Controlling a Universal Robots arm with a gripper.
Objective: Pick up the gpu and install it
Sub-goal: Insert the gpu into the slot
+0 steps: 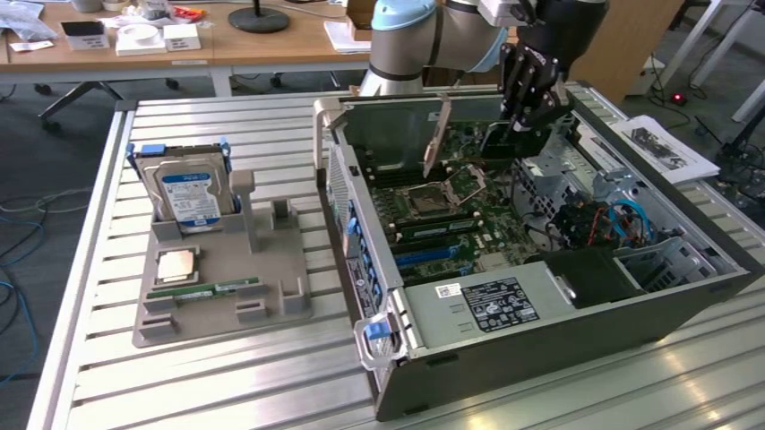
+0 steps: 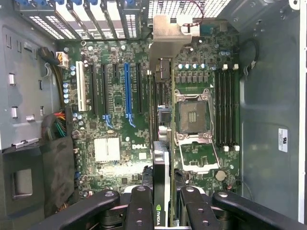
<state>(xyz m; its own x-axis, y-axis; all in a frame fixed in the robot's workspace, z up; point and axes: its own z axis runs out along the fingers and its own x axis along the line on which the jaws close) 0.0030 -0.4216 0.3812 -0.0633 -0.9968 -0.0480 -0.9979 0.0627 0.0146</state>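
My gripper point(image 1: 528, 115) hangs inside the open computer case point(image 1: 562, 313), shut on the gpu point(image 1: 478, 143). The gpu is a thin black card held on edge above the motherboard point(image 1: 449, 224). Its silvery end bracket point(image 1: 438, 134) points toward the case's rear wall. In the wrist view the gpu point(image 2: 161, 163) is seen edge-on with a green NVIDIA mark, between my dark fingers point(image 2: 139, 211). Its bracket point(image 2: 168, 36) lies near the rear slot covers. The card hovers between the blue expansion slot point(image 2: 127, 91) and the CPU socket point(image 2: 194, 115), and touches no slot.
A grey parts holder point(image 1: 239, 309) stands on the slatted table at the exterior view's left. It carries a silver hard drive point(image 1: 192, 193) with a blue label, a CPU chip point(image 1: 177, 264) and a green memory stick point(image 1: 221, 288). Cables and a drive cage crowd the case's right side.
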